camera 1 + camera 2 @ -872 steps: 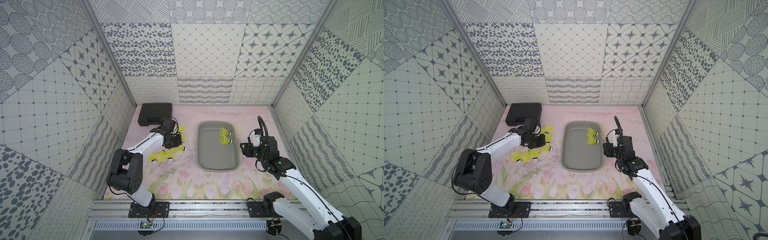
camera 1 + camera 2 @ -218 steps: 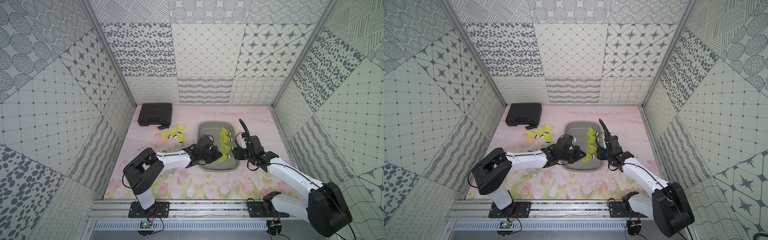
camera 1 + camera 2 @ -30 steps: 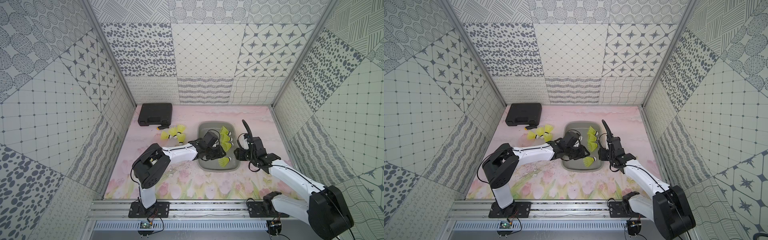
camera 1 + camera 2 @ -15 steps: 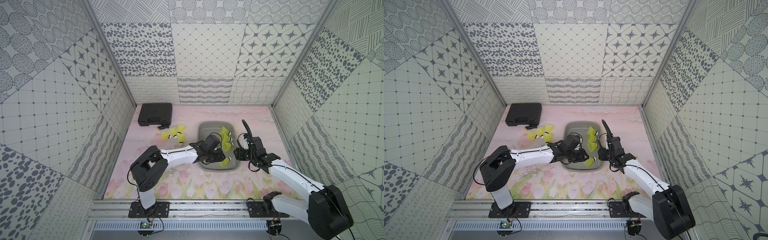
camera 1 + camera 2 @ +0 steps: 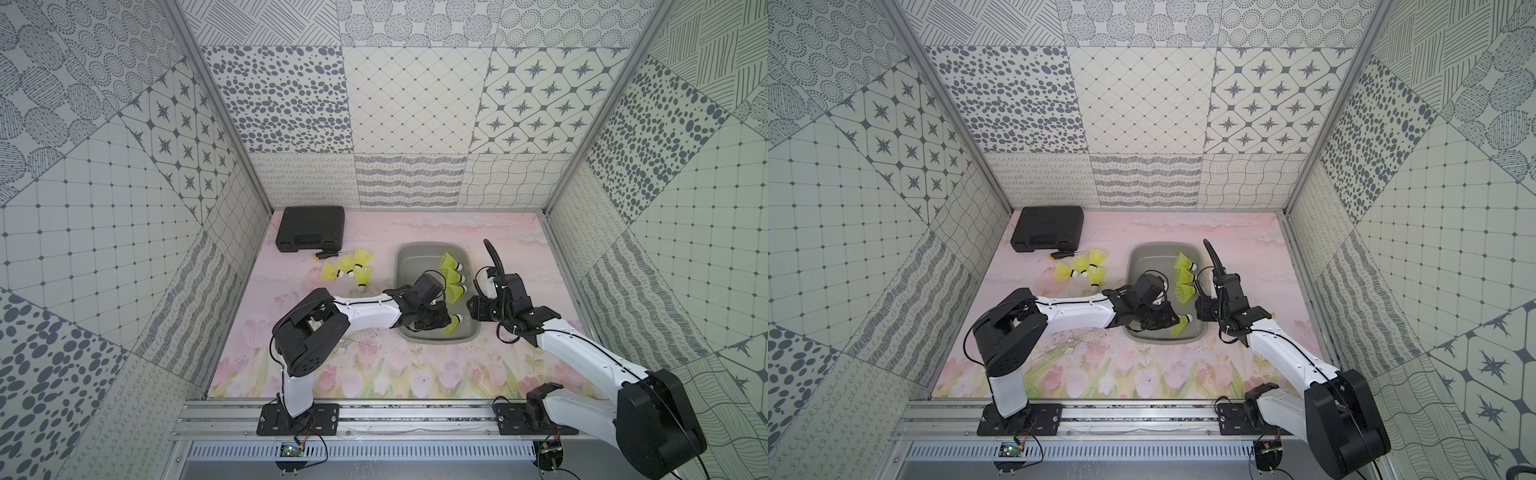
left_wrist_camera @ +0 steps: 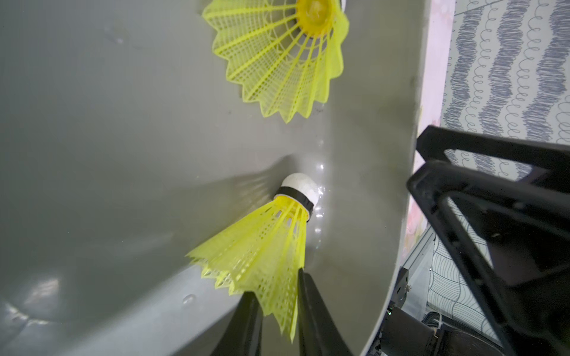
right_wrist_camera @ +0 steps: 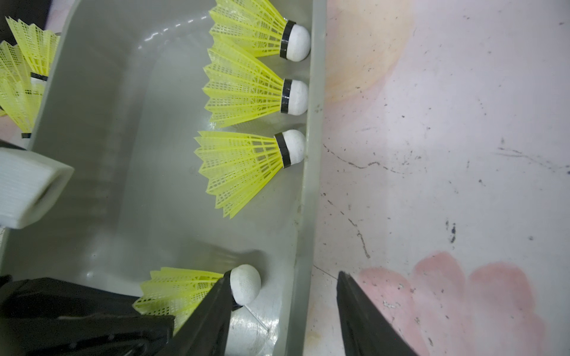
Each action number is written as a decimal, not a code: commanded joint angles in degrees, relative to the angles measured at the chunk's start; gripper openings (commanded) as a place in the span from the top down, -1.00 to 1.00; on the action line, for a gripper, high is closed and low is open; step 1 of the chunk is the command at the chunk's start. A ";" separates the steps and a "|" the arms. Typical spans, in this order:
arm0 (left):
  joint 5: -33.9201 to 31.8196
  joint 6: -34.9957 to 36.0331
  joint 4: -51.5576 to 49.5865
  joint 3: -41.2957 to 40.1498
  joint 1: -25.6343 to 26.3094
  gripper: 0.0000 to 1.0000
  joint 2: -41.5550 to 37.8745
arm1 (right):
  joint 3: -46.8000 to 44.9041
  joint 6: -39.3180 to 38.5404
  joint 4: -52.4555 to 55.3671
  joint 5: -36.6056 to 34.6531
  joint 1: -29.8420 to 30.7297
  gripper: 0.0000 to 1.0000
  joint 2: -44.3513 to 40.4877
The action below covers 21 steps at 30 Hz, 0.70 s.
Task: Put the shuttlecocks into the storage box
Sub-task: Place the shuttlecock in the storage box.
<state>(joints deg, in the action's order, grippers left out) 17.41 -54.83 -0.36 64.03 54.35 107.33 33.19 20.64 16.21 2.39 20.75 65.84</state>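
The grey storage box [image 5: 401,266] lies mid-table. Three shuttlecocks [image 5: 453,274] rest along its right wall, corks against the wall [image 7: 311,185]. A further shuttlecock [image 5: 451,326] lies at the box's near right corner. My left gripper [image 6: 276,285] is closing on the edge of that shuttlecock's [image 6: 265,240] skirt; its cork touches the box floor. My right gripper [image 7: 283,274] stands open astride the right wall, one finger beside the cork, the other over the mat. Several shuttlecocks [image 5: 345,266] lie on the mat left of the box.
A black hard case [image 5: 311,227] sits at the back left corner, with an orange-and-black screwdriver [image 5: 328,254] just in front of it. Patterned walls close in three sides. A metal rail [image 5: 374,415] runs along the front.
My left gripper has come forward inside the box to the shuttlecock at the near right corner, and its jaws have widened a little, with the skirt between them. The right arm has come down.
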 commanded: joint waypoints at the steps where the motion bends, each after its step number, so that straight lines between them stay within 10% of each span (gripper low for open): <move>1: 1.87 -1.13 4.48 0.83 -0.01 0.64 0.93 | -0.67 0.54 -2.20 0.51 -0.27 -0.17 0.52; 6: 4.48 -2.17 7.89 0.76 -0.65 1.00 2.34 | -0.67 0.54 -2.19 0.59 -0.27 -0.17 0.51; 21: 8.30 -4.47 14.79 1.57 -3.59 1.00 6.00 | -0.49 0.45 -2.15 0.75 -0.27 -0.17 1.09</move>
<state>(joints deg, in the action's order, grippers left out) 23.79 -59.02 10.52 64.60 51.99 112.57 33.19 20.64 16.01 2.79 20.75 66.48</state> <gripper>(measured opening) 0.047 0.585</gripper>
